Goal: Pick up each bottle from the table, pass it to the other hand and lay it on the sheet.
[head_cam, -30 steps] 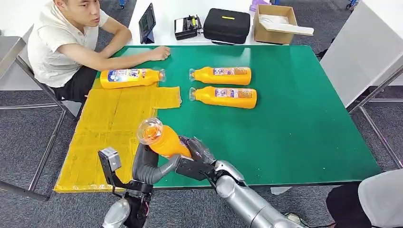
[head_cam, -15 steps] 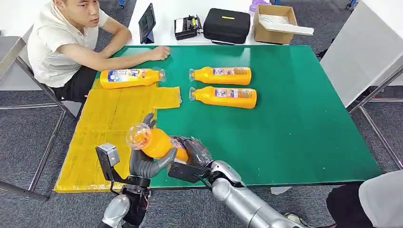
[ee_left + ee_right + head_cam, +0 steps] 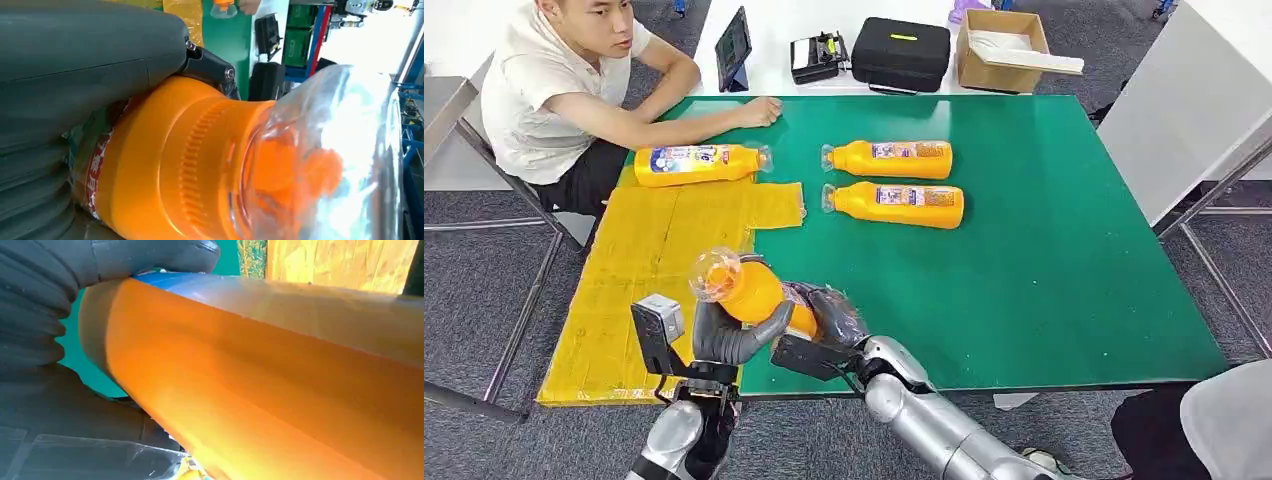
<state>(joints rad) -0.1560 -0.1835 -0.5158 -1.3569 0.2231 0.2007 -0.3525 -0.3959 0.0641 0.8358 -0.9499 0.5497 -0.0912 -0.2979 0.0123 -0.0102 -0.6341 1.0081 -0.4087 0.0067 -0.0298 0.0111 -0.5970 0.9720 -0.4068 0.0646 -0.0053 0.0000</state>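
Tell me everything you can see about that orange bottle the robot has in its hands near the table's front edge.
The orange plastic bottle has a ridged orange neck under a clear domed cap and a printed label on its body. It is held tilted in the air, cap end toward the yellow sheet, above the near edge of the green table. Both hands are on it: the left hand wraps its upper body just behind the neck, and the right hand grips its lower body. It touches neither sheet nor table.

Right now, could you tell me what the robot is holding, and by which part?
Both hands hold one orange plastic bottle: the left hand grips it below the clear cap, the right hand its lower body.
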